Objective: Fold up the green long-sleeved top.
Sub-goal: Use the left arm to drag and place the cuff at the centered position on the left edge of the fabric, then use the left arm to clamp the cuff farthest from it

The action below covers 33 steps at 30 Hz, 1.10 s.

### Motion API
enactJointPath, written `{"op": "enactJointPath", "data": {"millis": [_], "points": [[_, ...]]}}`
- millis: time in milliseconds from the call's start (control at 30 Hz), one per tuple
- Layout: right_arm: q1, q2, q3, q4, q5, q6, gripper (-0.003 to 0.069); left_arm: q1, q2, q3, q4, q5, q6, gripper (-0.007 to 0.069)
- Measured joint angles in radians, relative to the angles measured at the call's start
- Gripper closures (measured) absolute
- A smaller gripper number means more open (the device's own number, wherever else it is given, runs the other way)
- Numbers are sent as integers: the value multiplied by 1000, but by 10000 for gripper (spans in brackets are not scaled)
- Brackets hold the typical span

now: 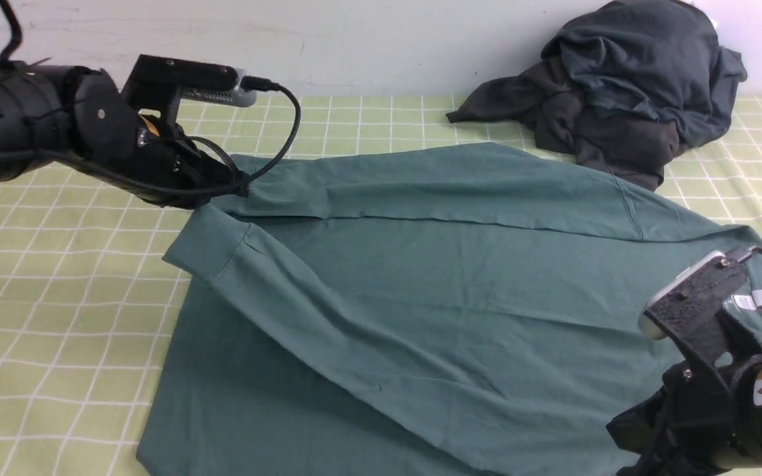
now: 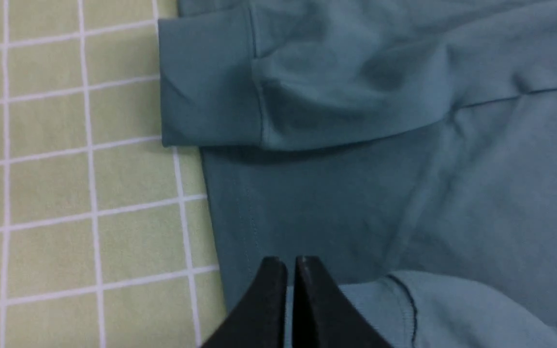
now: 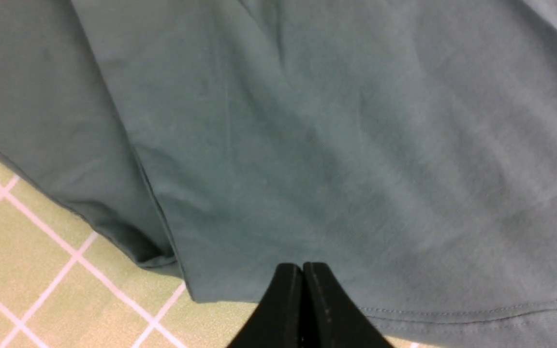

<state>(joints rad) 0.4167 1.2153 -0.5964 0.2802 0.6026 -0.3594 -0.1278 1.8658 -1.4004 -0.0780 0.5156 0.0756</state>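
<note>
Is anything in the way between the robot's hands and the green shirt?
No, nothing visible. The left gripper and right gripper are both right at the green long-sleeved top. The dark clothes pile sits by its far edge, away from both.

The green long-sleeved top (image 1: 460, 291) is soft, matt knitted cloth, smooth across the body, with fine stitched seams and a cuff (image 2: 206, 82) in the same dull fabric. The checked tablecloth (image 1: 57, 317) looks like matt woven cloth with a faint grain. The pile of dark clothes (image 1: 626, 86) is thicker matt cloth. The left gripper (image 2: 290, 263) and right gripper (image 3: 302, 268) have fingers that look like matt black plastic. The wall (image 1: 381, 39) is dull white.
</note>
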Motion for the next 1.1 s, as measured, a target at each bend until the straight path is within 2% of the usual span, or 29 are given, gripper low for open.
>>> {"op": "enactJointPath", "data": {"millis": [67, 200, 400, 533, 700, 733, 767, 833, 900, 1100], "points": [[0, 0, 0, 0, 0, 0, 673, 12, 40, -52, 2, 29, -6, 583], [0, 0, 0, 0, 0, -3, 673, 55, 211, -295, 7, 130, -19, 496], [0, 0, 0, 4, 0, -3, 673, 68, 409, -502, 17, 219, -24, 393], [0, 0, 0, 4, 0, -3, 673, 68, 480, -565, 19, 233, -25, 373], [0, 0, 0, 4, 0, -3, 673, 68, 517, -601, 22, 238, -25, 446], [0, 0, 0, 4, 0, -3, 673, 68, 517, -602, 26, 238, -25, 476], [0, 0, 0, 4, 0, -3, 673, 68, 517, -603, 34, 239, -25, 545], [0, 0, 0, 4, 0, -3, 673, 68, 517, -603, 42, 244, -25, 596], [0, 0, 0, 4, 0, -3, 673, 68, 511, -603, 46, 258, -25, 620], [0, 0, 0, 4, 0, -3, 673, 68, 453, -620, 47, 348, -25, 628]]}}
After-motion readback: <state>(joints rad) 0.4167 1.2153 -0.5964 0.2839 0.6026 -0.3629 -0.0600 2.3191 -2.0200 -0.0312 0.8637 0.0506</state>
